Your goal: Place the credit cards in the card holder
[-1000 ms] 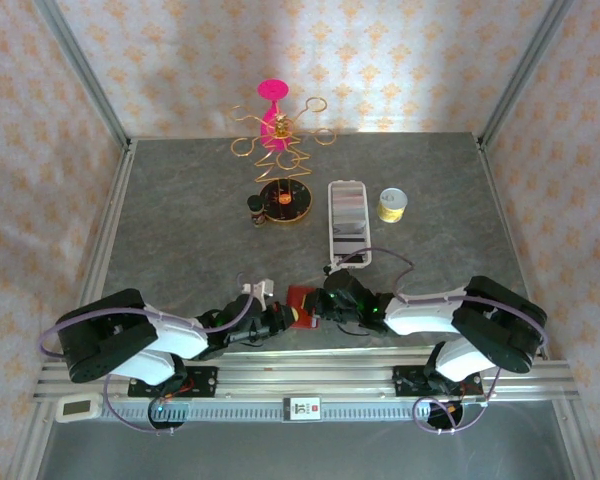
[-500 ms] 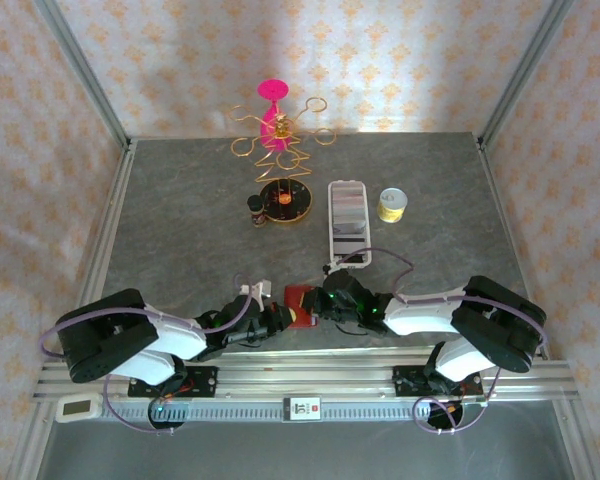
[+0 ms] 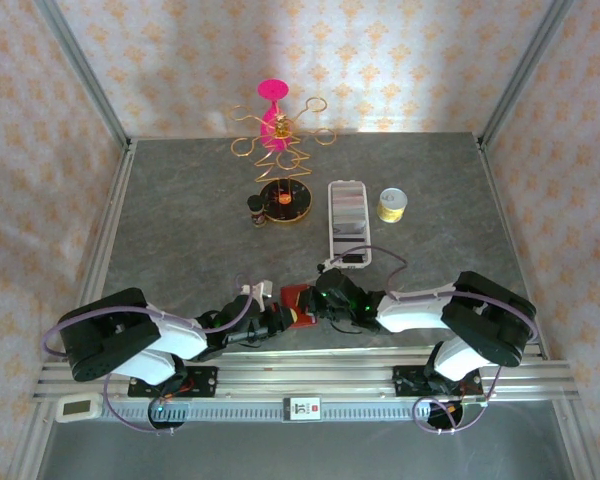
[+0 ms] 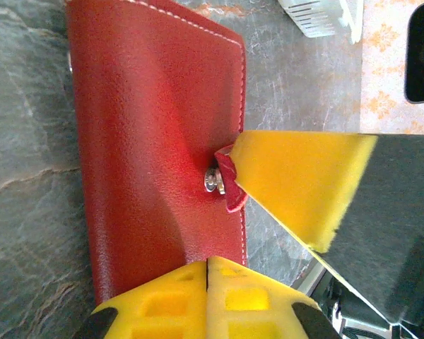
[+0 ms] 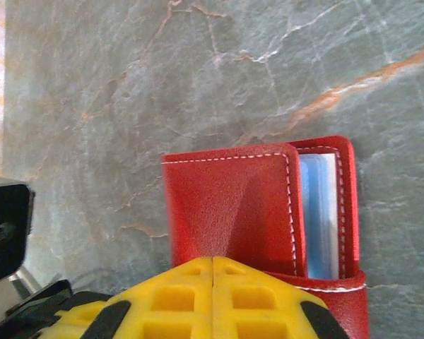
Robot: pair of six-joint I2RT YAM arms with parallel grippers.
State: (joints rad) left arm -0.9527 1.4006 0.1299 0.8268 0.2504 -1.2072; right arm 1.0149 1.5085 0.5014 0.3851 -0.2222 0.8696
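The red card holder [image 3: 296,302] lies folded on the stone table between my two arms, near the front edge. A blue credit card [image 5: 318,212] shows in the pocket under its cover. My left gripper [image 4: 208,263] is shut, with its joined tips resting against the holder's [image 4: 148,141] near edge. My right gripper [image 5: 212,263] is shut too, tips down on the cover [image 5: 233,205]. In the left wrist view the right gripper's yellow pads [image 4: 297,183] press against the snap tab [image 4: 222,182]. From above, the left gripper [image 3: 279,319] and right gripper [image 3: 318,300] meet at the holder.
A long white perforated tray [image 3: 348,222] lies behind the holder, its corner [image 4: 318,14] close by. A yellow can [image 3: 392,204] sits to its right. A gold wire stand with a round dark base [image 3: 284,200] and a pink object behind it stand further back.
The right gripper has edged left over the card holder, and the holder has shifted slightly left and back. The left arm has stayed put.
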